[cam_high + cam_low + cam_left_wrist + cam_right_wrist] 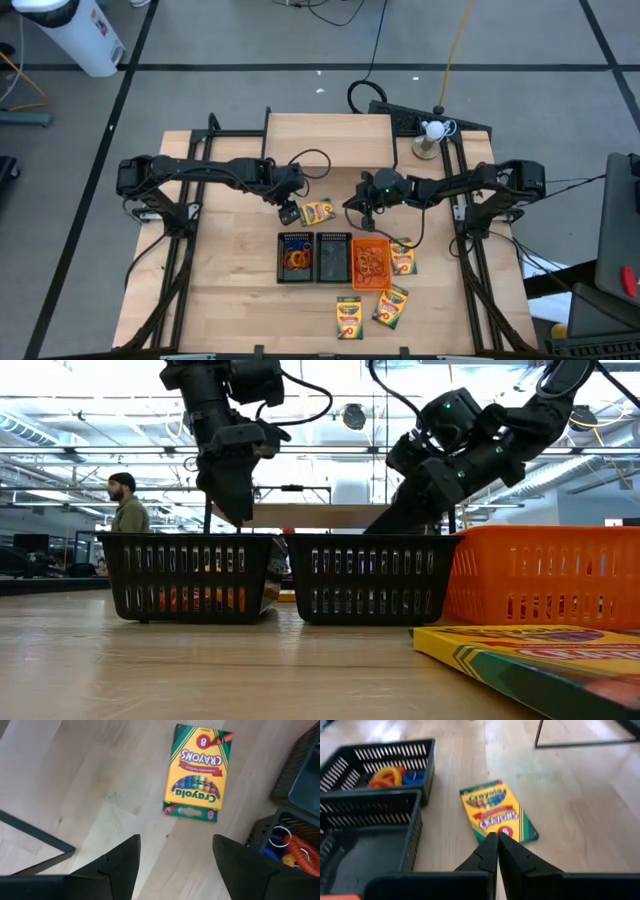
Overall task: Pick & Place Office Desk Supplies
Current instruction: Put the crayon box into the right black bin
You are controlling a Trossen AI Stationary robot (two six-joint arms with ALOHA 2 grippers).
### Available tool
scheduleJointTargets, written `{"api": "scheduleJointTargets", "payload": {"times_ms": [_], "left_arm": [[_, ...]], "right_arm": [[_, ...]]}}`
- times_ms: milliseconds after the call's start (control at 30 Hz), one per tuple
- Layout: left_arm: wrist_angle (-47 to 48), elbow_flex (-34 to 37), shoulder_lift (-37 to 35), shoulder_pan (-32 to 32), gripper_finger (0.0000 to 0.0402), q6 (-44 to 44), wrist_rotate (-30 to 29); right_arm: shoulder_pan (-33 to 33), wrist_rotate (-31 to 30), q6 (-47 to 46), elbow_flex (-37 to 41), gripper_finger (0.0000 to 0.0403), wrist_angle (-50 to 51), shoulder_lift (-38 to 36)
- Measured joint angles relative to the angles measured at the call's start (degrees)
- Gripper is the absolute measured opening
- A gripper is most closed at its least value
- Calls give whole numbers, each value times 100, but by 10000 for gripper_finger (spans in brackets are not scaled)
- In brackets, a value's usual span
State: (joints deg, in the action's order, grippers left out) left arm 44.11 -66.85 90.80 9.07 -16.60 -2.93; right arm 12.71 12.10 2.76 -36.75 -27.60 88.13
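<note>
One yellow-and-green crayon box (317,211) lies flat on the table between the two grippers, also seen as the crayon box (197,772) and the crayon box (497,811). My left gripper (290,212) (175,865) hovers open just to its left. My right gripper (362,214) (497,851) is shut and points at the box from its right, its tips above the table just short of the box. In front stand a black tray (295,257) with coloured rubber bands (387,774), a second black tray (331,258) and an orange tray (370,262) holding rubber bands.
Three more crayon boxes lie near the orange tray: one (403,257) to its right and two (349,317) (390,306) toward the near edge. The light wooden shelf (328,140) stands at the far edge, a white ball on a stand (433,130) beside it. A person (128,508) stands in the room beyond.
</note>
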Motion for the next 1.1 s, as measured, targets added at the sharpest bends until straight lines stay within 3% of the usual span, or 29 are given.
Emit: {"api": "scheduleJointTargets", "payload": {"times_ms": [467, 600, 800, 1100], "left_arm": [[244, -2, 0, -215, 250, -335, -19], [229, -2, 0, -276, 250, -367, -19], [220, -2, 0, -311, 250, -445, -21], [218, -4, 0, -368, 250, -444, -114]], "right_arm": [[126, -154, 41, 2, 0, 338, 260], [134, -135, -68, 8, 0, 81, 721], [102, 321, -346, -4, 0, -1169, 1307], [59, 199, -141, 0, 0, -1343, 1847]]}}
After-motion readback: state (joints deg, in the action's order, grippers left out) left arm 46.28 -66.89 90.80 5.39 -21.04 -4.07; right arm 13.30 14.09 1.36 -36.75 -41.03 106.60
